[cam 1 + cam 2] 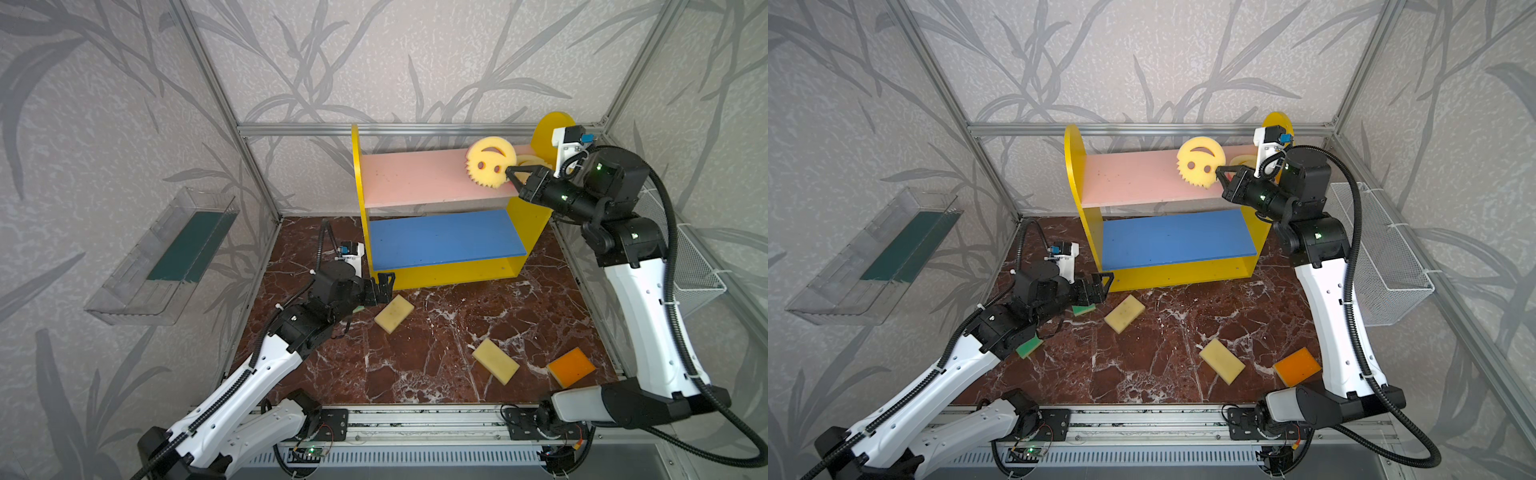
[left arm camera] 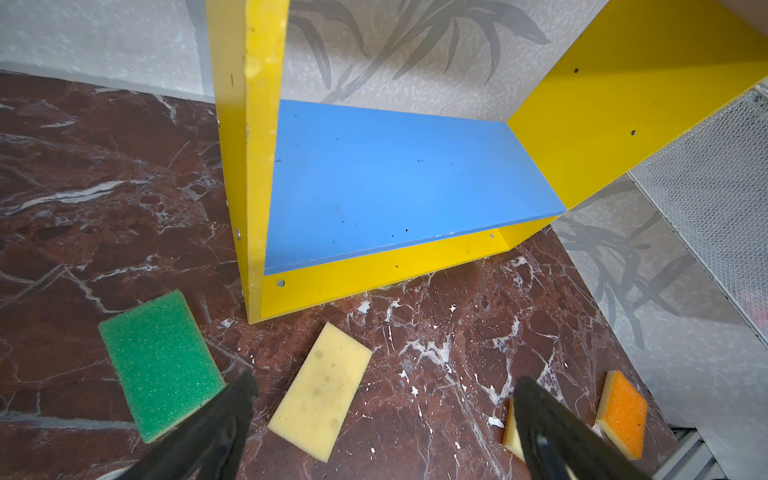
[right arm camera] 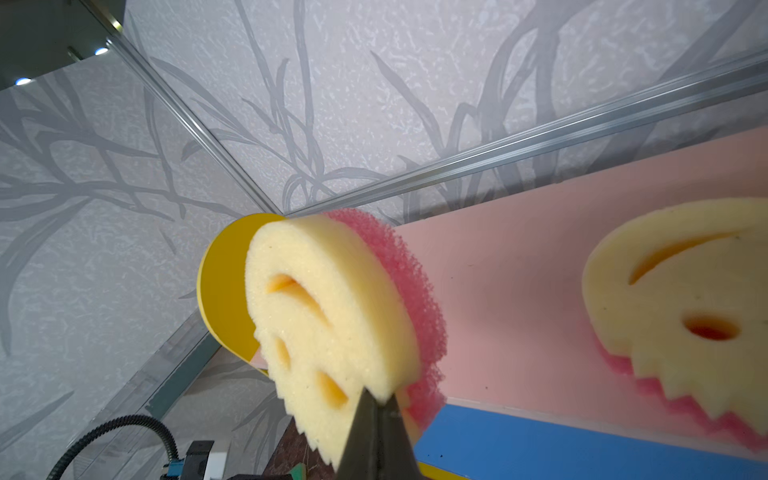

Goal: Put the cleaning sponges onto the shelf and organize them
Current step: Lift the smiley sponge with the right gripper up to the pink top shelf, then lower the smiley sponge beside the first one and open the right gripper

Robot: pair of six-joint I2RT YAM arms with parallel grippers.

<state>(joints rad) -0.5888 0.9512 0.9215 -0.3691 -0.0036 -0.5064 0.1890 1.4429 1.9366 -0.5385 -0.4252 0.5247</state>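
Cleaning sponges are mostly off the shelf (image 1: 449, 277) at this point. At the left, one green-faced sponge (image 1: 1030, 348) lies on the marble floor (image 1: 1163, 374), half under the left arm. A second green sponge (image 1: 1084, 309) sits just below the left gripper (image 2: 384, 384), whose jaws stand wide apart and hold nothing. Next come a pale yellow sponge (image 1: 1124, 313) near the shelf's foot, another pale yellow rectangle (image 1: 1221, 359) and an orange-faced sponge (image 1: 1296, 365), all on the floor. The blue lower board (image 1: 444, 239) is bare. Over the pink upper board (image 1: 415, 176), the right gripper (image 1: 510, 171) pinches a smiley sponge (image 1: 490, 164) by its rim, tilted on edge; whether it touches the board is unclear. A second smiley sponge (image 3: 685, 299) lies flat there. So one looks placed, one is in hand, and five are left.
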